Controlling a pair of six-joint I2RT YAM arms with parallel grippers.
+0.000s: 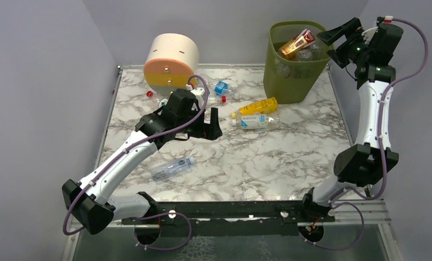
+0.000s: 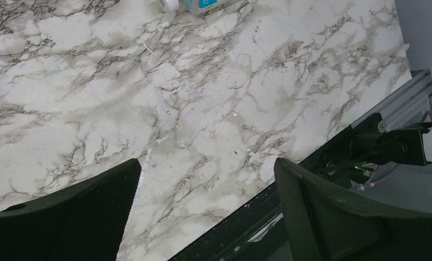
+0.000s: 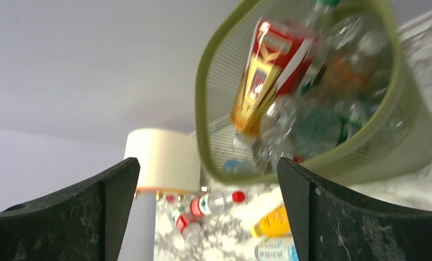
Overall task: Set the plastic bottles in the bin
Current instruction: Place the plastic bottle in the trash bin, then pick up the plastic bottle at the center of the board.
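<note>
Left hand [image 1: 209, 126] hangs open and empty over the counter [image 1: 290, 157], right hand [image 1: 339, 33] open and empty up by the bin [image 1: 292, 81]. Bin's pretty full already, but you've got several bottles [image 1: 256, 120] left lying on the counter.

Marble table [image 1: 290, 163] carries bin [image 1: 291, 81], drawer box [image 1: 170, 62], perhaps seven loose bottles [image 1: 172, 168].

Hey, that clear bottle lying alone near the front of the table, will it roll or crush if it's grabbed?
The clear bottle lies on its side on the smooth marble table, so a sideways nudge would probably roll it. It looks empty, so likely light and quick to skid. Its thin wall may dent under a firm squeeze.
</note>
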